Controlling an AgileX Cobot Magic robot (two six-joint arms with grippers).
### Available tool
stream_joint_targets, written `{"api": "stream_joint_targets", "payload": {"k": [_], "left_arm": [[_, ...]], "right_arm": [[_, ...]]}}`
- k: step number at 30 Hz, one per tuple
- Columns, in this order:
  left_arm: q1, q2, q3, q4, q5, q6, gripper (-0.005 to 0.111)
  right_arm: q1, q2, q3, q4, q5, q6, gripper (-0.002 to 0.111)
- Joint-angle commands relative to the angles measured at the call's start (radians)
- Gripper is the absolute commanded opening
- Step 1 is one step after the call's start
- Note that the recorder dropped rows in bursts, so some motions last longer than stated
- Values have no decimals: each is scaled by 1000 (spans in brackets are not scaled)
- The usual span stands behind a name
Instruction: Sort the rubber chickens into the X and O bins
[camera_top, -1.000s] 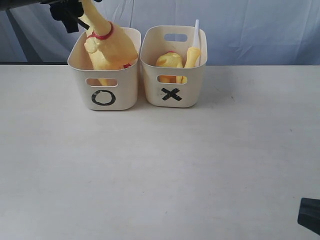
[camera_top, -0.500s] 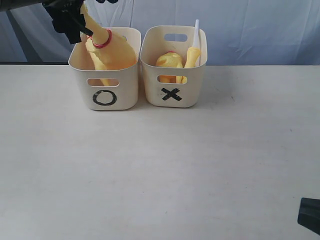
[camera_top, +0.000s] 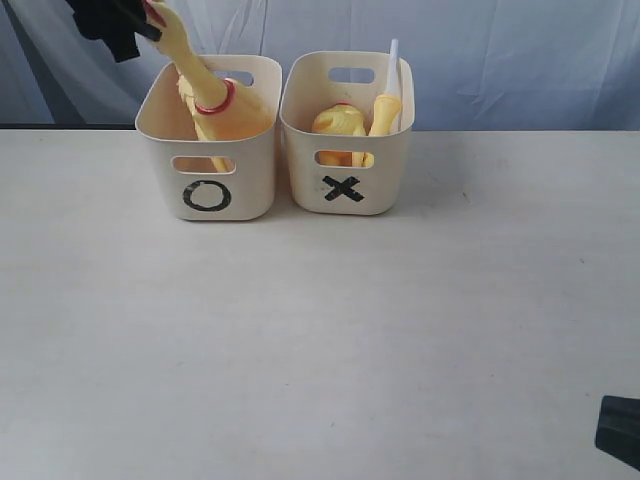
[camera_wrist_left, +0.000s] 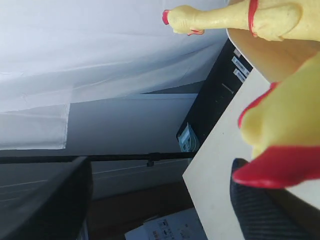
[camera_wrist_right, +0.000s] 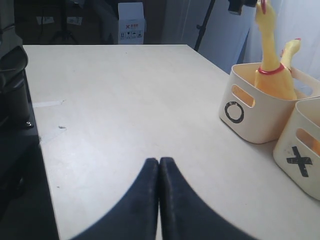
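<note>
Exterior view: chicken (camera_top: 190, 65) leans past O bin (camera_top: 250, 180) rim toward spread left jaws; right jaws closed.

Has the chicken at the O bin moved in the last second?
Yes. The rubber chicken has dropped lower into the O bin: its red neck ring sits nearer the bin's front rim than before.

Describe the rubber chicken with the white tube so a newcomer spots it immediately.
On the pale table, find the cream X bin. Inside, the rubber chicken stands against the right wall, and alone has a white tube sticking up above the rim.
</note>
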Motion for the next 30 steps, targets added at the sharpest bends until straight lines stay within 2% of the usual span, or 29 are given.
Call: {"api": "stream_joint_targets", "payload": {"k": [1,16,21,24,28,30], "left_arm": [[-2,-35,-7,-29,16,-9,72],[-2,-125,-7,-36,127,-9,72],[-2,-164,-7,-36,226,-39,68],[-2,-185,-7,-42,256,-73,55],[0,-245,-7,-181,256,-111,21],[0,-285,-7,-248,256,-121,8]], "right_arm": [[-5,-6,7,8,-9,1,0],[-5,-6,7,10,-9,1,0],[-5,-6,7,10,-9,1,0],[-5,-6,7,10,-7,1,0],[-5,-6,5,10,-2,1,0],[-5,-6,5,10,-2,1,0]]}}
